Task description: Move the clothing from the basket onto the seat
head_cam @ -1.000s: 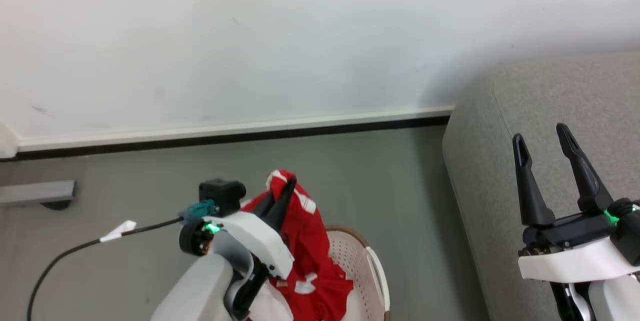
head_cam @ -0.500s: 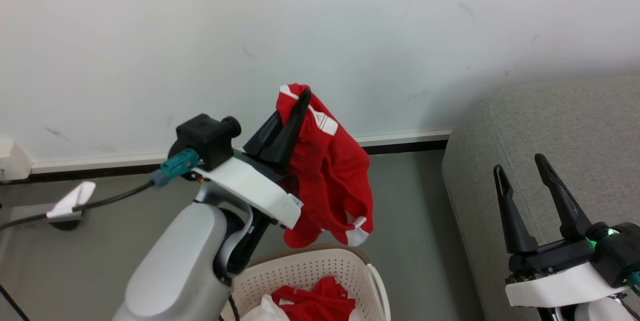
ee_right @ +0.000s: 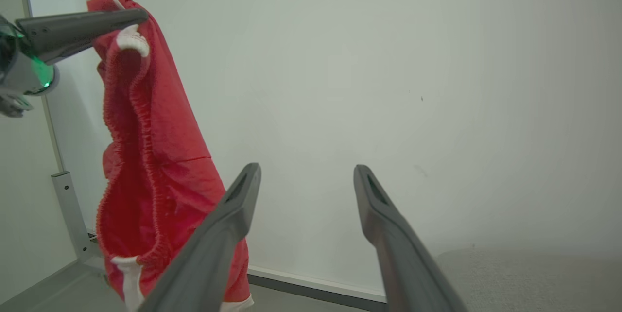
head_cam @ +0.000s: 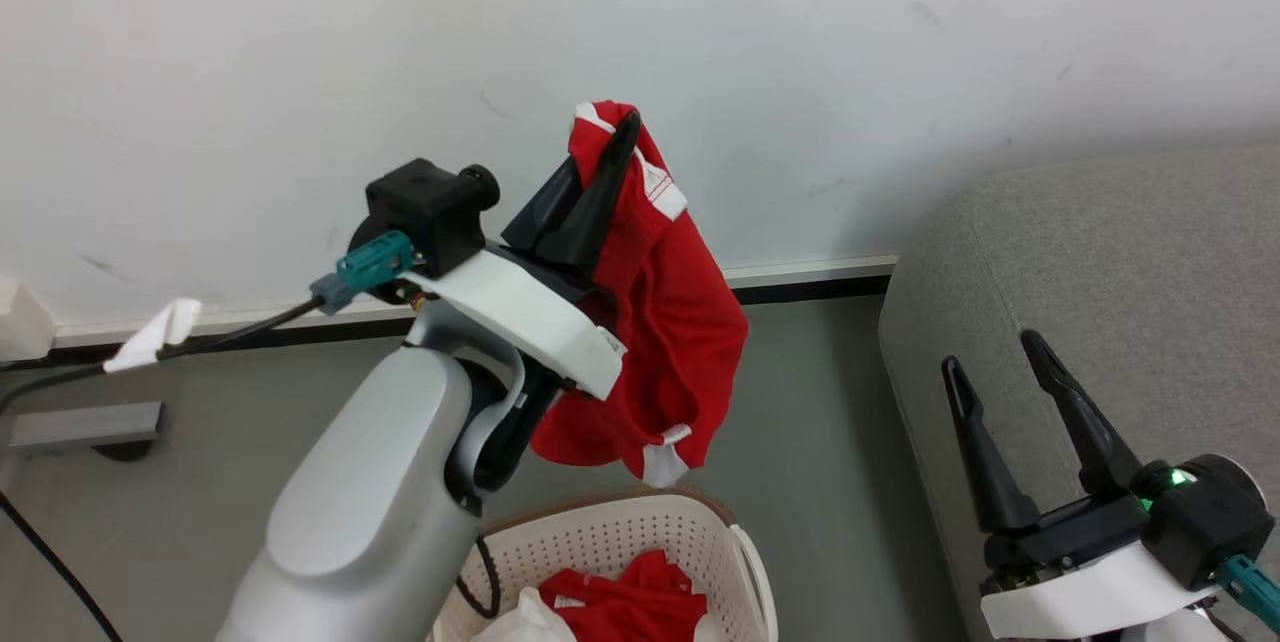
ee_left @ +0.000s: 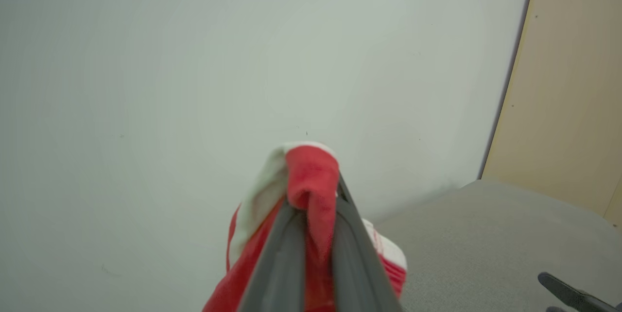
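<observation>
White wall, grey floor. Nearest is the basket (head_cam: pixel 620 537), with more red clothing (head_cam: pixel 625 602) left inside. The red shorts (head_cam: pixel 670 322) have risen over the last second and the hem now hangs clear of the rim. Extraction looks done; a handoff to the right gripper is likely next. The left gripper (head_cam: pixel 612 142) is raised and angled up, pinching their top edge. The right gripper (head_cam: pixel 988 350) sits low beside the sofa, fingers spread, empty.

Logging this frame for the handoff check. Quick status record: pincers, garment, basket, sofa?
left pincer: shut on red garment, raised
red garment: hanging above basket, clear of its rim
right pincer: open, holding nothing, by the sofa
basket: more red clothing inside
sofa: on the robot's right of basket
</observation>
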Motion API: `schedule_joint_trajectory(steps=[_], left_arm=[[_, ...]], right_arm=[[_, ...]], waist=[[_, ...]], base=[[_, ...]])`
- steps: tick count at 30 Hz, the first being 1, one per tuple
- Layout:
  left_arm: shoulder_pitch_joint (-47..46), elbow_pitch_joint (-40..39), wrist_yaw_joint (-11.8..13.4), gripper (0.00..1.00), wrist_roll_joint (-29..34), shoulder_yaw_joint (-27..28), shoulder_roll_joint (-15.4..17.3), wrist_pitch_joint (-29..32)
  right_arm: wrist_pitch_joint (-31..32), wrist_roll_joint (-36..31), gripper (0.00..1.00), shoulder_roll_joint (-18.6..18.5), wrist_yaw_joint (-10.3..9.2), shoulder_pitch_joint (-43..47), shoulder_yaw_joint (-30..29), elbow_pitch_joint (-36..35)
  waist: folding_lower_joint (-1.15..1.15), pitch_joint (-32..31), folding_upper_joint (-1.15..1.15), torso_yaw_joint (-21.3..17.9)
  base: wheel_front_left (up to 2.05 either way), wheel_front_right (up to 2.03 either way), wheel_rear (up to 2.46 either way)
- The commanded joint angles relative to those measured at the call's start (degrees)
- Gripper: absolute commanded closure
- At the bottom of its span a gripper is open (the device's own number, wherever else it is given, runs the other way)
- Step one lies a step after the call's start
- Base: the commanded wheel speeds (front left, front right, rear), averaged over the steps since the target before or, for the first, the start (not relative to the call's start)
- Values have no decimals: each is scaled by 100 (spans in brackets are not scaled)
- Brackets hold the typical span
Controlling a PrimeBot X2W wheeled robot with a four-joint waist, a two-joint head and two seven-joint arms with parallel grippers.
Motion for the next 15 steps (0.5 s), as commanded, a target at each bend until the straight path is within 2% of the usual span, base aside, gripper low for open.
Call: schedule_joint_trajectory(steps=[1,15], left_arm=[[-71,35,-22,100,44,13,9,-51],[-435,459,-22,100,78,-163,-197,-175]], right_arm=[[-1,19,0,-44,-12,-75,39,-26],[-1,105,0,-318,-12,-914,1575,392]], waist=[[0,6,0,-3],[0,105,0,169]], base=[[0,0,0],[0,0,0]])
